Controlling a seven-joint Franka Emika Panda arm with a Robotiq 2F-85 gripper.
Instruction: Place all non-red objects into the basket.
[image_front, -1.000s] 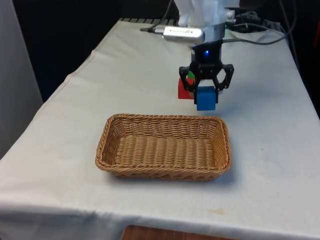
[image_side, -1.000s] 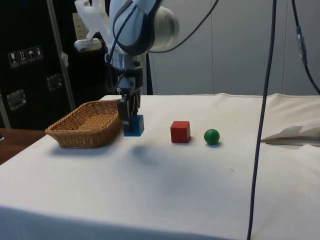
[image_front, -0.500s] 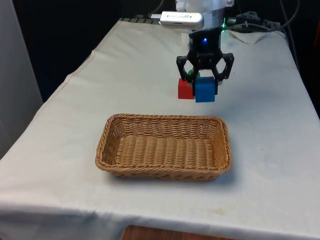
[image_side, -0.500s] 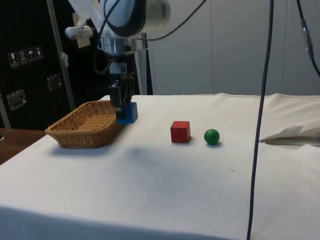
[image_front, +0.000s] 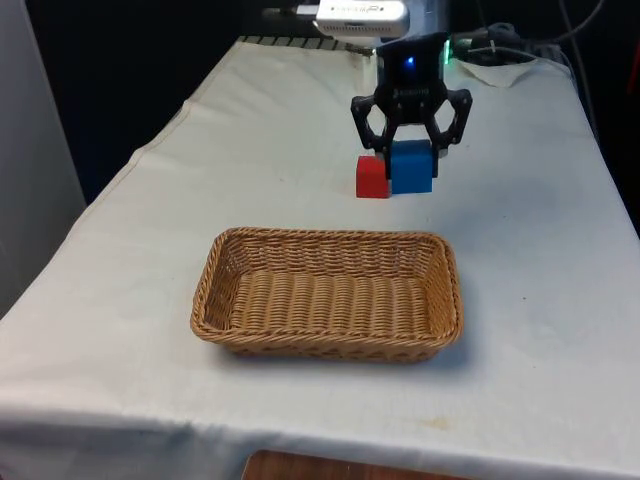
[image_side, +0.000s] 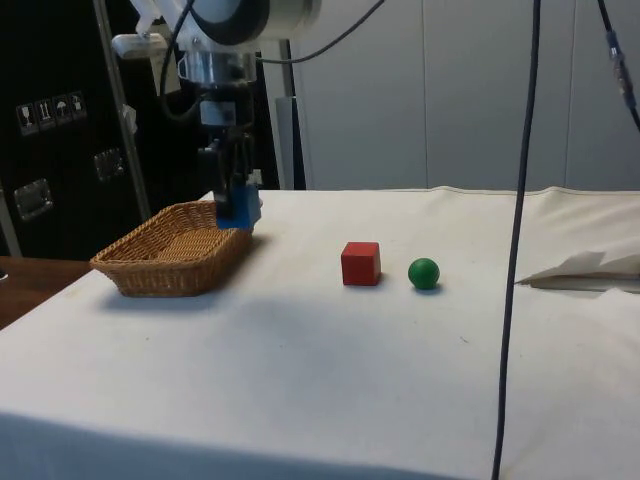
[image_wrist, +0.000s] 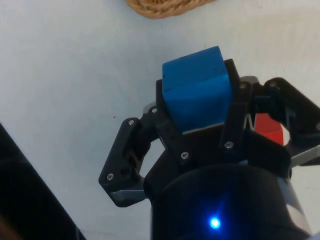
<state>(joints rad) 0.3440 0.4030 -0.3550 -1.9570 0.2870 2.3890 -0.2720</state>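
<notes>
My gripper (image_front: 411, 168) (image_side: 237, 205) (image_wrist: 196, 102) is shut on a blue cube (image_front: 411, 167) (image_side: 238, 206) (image_wrist: 195, 91) and holds it in the air, above the table just beyond the basket's far rim. The woven wicker basket (image_front: 327, 293) (image_side: 175, 250) (image_wrist: 165, 6) holds nothing. A red cube (image_front: 370, 177) (image_side: 360, 263) (image_wrist: 268, 128) rests on the white cloth behind the basket. A green ball (image_side: 423, 272) lies beside the red cube, farther from the basket.
The table's front edge (image_front: 320, 440) runs close below the basket. Crumpled paper and cables (image_front: 500, 50) lie at the far end by the robot's base, the paper (image_side: 590, 268) at the side view's right.
The gripper has risen with the blue cube and moved toward the basket in the side view. The red cube, green ball and basket have not moved.
</notes>
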